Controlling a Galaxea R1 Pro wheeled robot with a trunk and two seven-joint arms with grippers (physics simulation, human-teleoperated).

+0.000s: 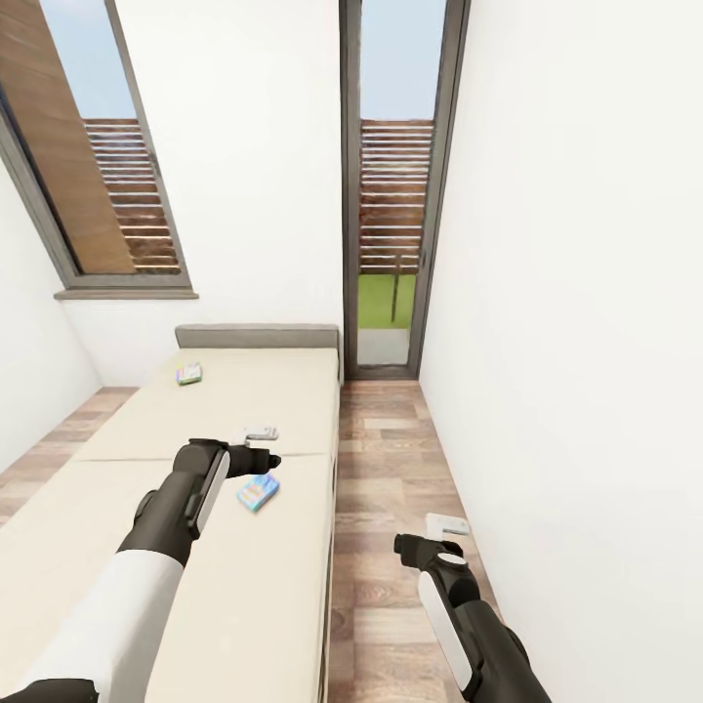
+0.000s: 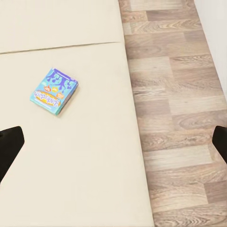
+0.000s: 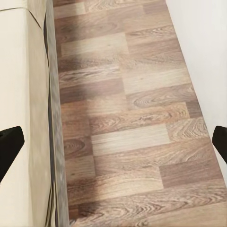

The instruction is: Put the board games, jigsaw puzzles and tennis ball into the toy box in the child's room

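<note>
Two board games lie on the bed [image 1: 117,469]. A yellow-green one [image 1: 189,373] rests near the grey headboard [image 1: 257,337]. A pale blue one [image 1: 258,492] lies mid-mattress near the bed's right edge. My left gripper [image 1: 268,445] hovers open just above and beyond the blue game, apart from it. In the left wrist view that game [image 2: 54,91] lies flat on the mattress, with the fingertips [image 2: 9,144] spread wide at the picture's edges. My right gripper [image 1: 427,535] hangs open over the floor beside the bed. The table, toy box, jigsaw puzzles and tennis ball are out of view.
A strip of wood floor [image 1: 386,469] runs between the bed and the white right wall [image 1: 566,391]. A narrow glass door [image 1: 391,244] stands at the far end. In the right wrist view the bed's dark frame edge [image 3: 53,118] borders the floor [image 3: 132,132].
</note>
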